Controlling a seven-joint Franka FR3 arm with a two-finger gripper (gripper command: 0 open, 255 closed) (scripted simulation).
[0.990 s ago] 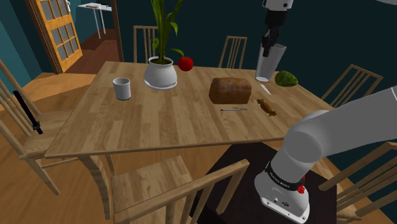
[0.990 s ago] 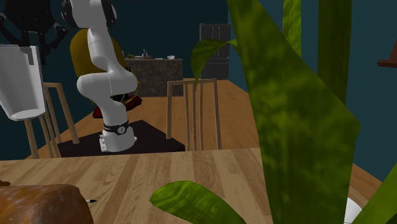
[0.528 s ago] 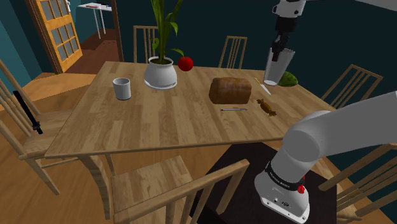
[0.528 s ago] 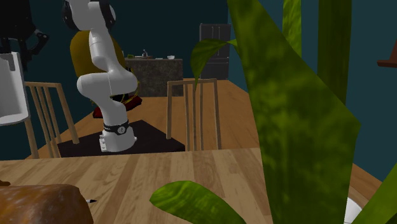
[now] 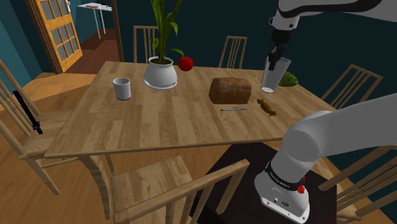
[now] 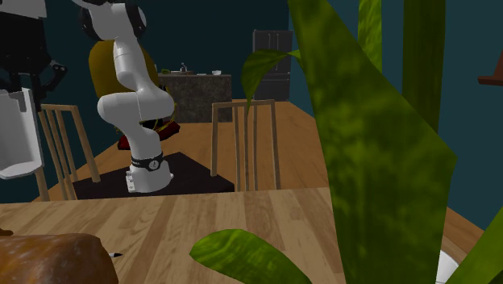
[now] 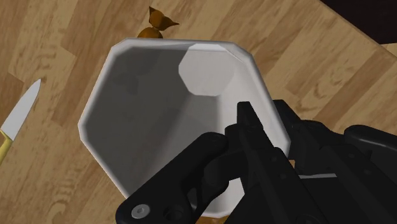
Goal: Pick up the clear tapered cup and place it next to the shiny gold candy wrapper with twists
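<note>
Placement step: the gripper [image 5: 273, 61], clamped on the rim of the pale tapered cup [image 5: 270, 76], holds it over the table just beyond the gold candy wrapper [image 5: 267, 107]; next, lower it upright beside the wrapper and release.

We look into the pale grey cup [image 7: 153, 114], its wall clasped by the gripper [image 7: 264, 119] (one black finger inside, one outside). Past the rim farthest from the gripper peeks a golden candy wrapper [image 7: 157, 22]; a knife [image 7: 22, 108] lies apart on the wooden table [image 7: 305, 57].

Pale tapered cup [image 5: 270, 77] aloft near candy [image 5: 267, 107]
</note>
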